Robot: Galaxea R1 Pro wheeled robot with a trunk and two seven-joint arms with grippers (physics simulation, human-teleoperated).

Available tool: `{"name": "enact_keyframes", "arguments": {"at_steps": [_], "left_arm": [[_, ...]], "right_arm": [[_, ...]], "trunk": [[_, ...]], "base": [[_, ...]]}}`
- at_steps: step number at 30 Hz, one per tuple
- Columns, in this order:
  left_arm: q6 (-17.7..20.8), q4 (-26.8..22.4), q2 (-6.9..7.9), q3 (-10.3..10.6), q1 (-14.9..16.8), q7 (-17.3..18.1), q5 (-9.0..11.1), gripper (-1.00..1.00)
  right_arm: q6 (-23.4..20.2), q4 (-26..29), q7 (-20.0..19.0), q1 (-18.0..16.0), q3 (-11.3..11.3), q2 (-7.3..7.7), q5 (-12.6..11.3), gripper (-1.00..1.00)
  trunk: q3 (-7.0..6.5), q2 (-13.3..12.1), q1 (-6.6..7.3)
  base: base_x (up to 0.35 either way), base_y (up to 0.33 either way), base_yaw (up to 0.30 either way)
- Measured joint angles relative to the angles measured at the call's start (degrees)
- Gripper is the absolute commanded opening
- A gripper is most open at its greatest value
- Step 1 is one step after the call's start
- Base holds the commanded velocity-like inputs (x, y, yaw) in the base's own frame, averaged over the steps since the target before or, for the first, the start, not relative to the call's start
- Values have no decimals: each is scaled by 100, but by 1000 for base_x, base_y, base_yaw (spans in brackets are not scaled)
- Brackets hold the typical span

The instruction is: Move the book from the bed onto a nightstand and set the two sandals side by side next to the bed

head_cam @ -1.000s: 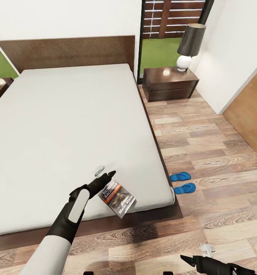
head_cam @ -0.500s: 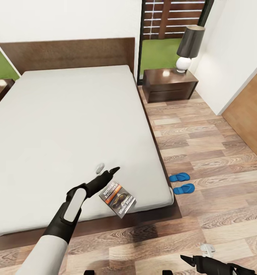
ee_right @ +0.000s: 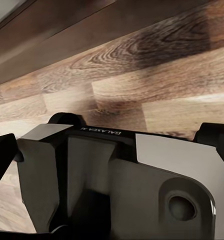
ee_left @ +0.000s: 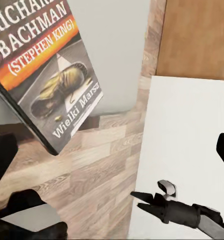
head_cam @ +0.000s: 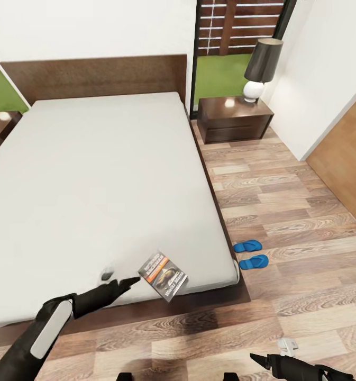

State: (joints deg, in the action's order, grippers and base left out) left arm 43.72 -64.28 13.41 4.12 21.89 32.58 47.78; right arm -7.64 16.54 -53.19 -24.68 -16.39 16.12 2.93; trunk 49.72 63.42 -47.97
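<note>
The book (head_cam: 163,275) lies face up on the near right corner of the light-grey bed (head_cam: 103,174), its lower edge overhanging the foot. In the left wrist view the book (ee_left: 42,70) shows its "Richard Bachman" lettering. My left gripper (head_cam: 133,281) is open, just left of the book at the mattress edge, apart from it; its fingers (ee_left: 1,160) stand at that view's sides. The two blue sandals (head_cam: 247,246) (head_cam: 254,261) lie side by side on the floor by the bed's right side. My right gripper (head_cam: 258,361) hangs open, low over the floor.
A dark nightstand (head_cam: 235,117) with a black-shaded lamp (head_cam: 262,66) stands right of the headboard; a second nightstand (head_cam: 0,120) shows at the left edge. Wood-plank floor (head_cam: 283,211) runs along the bed's right side, with a white wall and brown door (head_cam: 347,159) beyond.
My left arm has drawn back and down to the left, from over the mattress by the book's far corner to the foot edge. The book and sandals have not moved.
</note>
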Motion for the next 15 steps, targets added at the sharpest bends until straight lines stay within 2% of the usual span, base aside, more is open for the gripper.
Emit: {"name": "enact_keyframes", "arguments": {"at_steps": [1, 2, 4, 6, 7, 8, 9, 12, 15], "left_arm": [[-113, 79, 145, 1, -159, 292, -82, 100], [-183, 129, 203, -1, -243, 426, -123, 100], [-609, 460, 337, -8, -539, 953, -429, 100], [-1183, 1025, 435, -26, -757, 1646, -798, 100], [-1316, 1186, 470, -30, -790, 1817, -863, 100], [-1722, 1699, 588, -49, -847, 2243, -1010, 100], [-1996, 2104, 655, -63, -871, 2435, -1062, 100], [-2795, 2959, 730, -94, -899, 2660, -1125, 100], [-3210, 3233, 743, -93, -905, 2701, -1138, 100]], "right_arm": [[0, 0, 0, 0, 0, 0, -1, 100], [0, 0, 0, 0, 0, 0, -1, 100], [0, 0, 0, 0, 0, 0, 1, 100], [0, 0, 0, 0, 0, 0, 1, 100], [0, 0, 0, 0, 0, 0, 1, 100], [0, 0, -4, 0, 0, 0, 1, 100], [0, 0, -5, 0, 0, 0, 1, 100], [0, 0, -6, 0, 0, 0, 1, 100], [0, 0, -8, 0, 0, 0, 1, 100]], "trunk": [[-18, -40, 22], [-36, -80, 44], [-72, -161, 88], [-108, -241, 132], [-126, -281, 154], [-143, -321, 176], [-162, -361, 198], [-216, -482, 264], [-270, -602, 329]], "base": [[0, 0, 0], [0, 0, 0], [0, 0, 0], [0, 0, 0], [0, 0, 0], [0, 0, 0], [0, 0, 0], [0, 0, 0], [0, 0, 0]]}}
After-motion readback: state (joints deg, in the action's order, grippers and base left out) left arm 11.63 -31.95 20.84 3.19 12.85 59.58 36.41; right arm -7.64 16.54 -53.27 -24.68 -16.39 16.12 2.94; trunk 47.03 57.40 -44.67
